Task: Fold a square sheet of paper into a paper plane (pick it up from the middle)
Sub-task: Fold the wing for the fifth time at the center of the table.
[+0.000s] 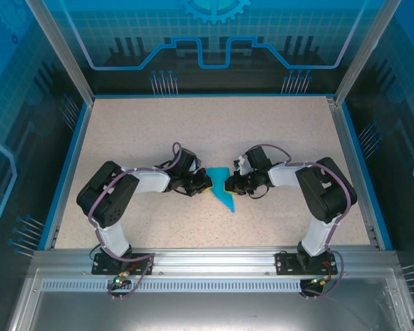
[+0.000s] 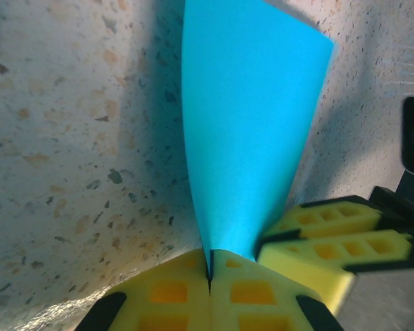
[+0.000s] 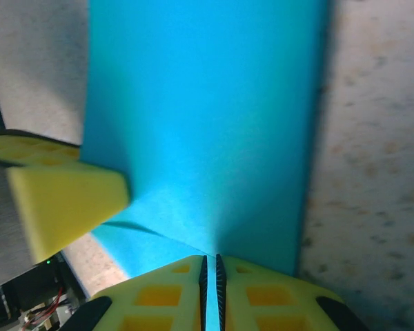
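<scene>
The teal-blue sheet of paper (image 1: 224, 192) is held up off the middle of the table between both grippers, bent along a crease, with a pointed end hanging toward the near side. My left gripper (image 1: 208, 183) comes in from the left. In the left wrist view its jaws (image 2: 210, 270) are shut on the narrow end of the paper (image 2: 248, 117). From the right comes my right gripper (image 1: 229, 184), whose jaws (image 3: 210, 269) are slightly open over the paper with a thin strip of teal between the pads. The two grippers' yellow fingers (image 2: 331, 231) nearly touch.
The speckled beige tabletop (image 1: 193, 131) is ringed by a blue rim and an aluminium frame (image 1: 207, 265) along the near edge. Transparent blue walls stand at the back and sides. Both arms fold inward toward the centre.
</scene>
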Robot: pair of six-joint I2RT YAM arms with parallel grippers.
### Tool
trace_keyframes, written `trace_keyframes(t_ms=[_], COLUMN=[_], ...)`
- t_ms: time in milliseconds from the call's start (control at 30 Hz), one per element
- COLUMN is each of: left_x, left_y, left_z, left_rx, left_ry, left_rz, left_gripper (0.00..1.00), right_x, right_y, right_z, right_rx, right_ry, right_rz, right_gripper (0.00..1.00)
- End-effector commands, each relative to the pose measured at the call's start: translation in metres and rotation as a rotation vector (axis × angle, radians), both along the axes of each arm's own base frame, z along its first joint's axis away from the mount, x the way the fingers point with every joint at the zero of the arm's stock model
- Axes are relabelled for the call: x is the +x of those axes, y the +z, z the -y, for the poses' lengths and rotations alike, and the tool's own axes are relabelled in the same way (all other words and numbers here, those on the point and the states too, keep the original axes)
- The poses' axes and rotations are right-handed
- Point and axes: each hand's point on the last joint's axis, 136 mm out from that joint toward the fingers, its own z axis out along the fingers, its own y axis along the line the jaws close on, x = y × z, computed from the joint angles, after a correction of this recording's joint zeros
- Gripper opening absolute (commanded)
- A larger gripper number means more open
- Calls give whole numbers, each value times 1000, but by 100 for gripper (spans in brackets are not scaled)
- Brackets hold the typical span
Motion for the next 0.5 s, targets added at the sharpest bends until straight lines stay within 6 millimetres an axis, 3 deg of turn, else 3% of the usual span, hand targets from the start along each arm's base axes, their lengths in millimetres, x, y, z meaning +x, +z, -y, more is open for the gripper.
trace_keyframes(t_ms=[0, 267, 467], left_x=[7, 13, 15], left_y=[12, 18, 17], left_z=[8, 17, 17], left_rx=[-11, -57, -52], left_ry=[-24, -49, -50], left_rz=[49, 83, 86], left_gripper=[9, 25, 8], right_x=[-2, -7, -5], right_y=[-15, -26, -21], right_z=[5, 13, 14], right_rx=[-33, 15, 21], right_ry=[-2, -28, -28], right_rz=[-20, -50, -37], right_gripper=[14, 14, 15])
